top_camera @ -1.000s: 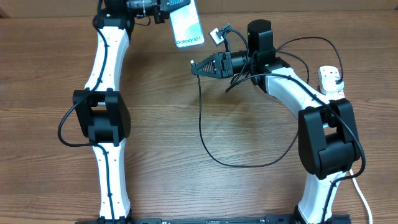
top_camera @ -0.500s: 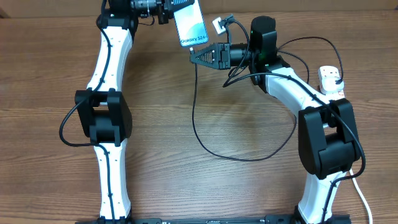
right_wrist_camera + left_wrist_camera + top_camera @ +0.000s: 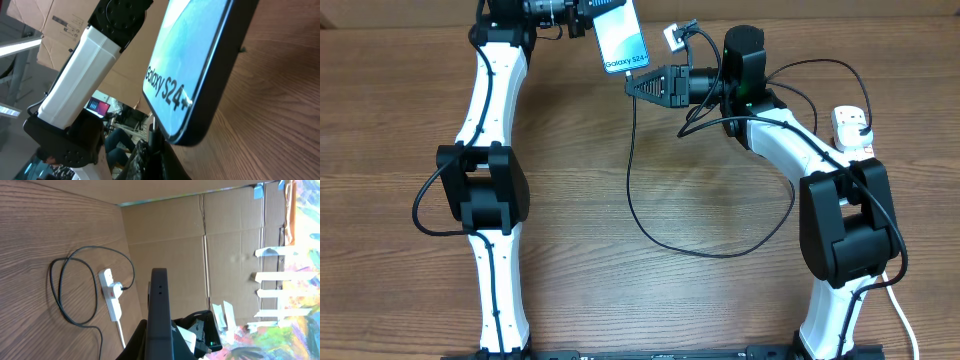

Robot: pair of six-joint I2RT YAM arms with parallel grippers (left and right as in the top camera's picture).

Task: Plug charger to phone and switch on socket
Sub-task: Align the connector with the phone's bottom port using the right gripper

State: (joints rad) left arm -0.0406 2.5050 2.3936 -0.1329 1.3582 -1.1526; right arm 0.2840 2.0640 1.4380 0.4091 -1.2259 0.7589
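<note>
While my left gripper [image 3: 588,18] clenches one end of the phone [image 3: 623,42], a slim smartphone with a lit pale-blue screen, and holds it up over the far edge of the brown wooden table [image 3: 620,310], my right gripper [image 3: 634,86] is closed on the charger [image 3: 629,170], a long thin black cable, near its tip. From overhead, the right gripper points at the phone's free end, the one with small dark lettering, and sits just beside it.

I judge the charger is not yet in the phone. No connector shows seated there, though the tip is too small to make out. The cable drops from the gripper, loops across the middle of the table and runs to the socket [image 3: 851,128], a white elongated power strip near the right edge, toward the far corner. It appears plugged in there. Joining tip to phone is the step in hand, and switching on the socket is left. I cannot tell the switch's position.

Only the left wrist view shows the phone [image 3: 159,305] edge-on as a dark bar, with the socket [image 3: 112,300], its red mark and its plug behind it. The right wrist view shows the screen [image 3: 195,60] close enough to read "Galaxy S24+". The port stays hidden in every view.
</note>
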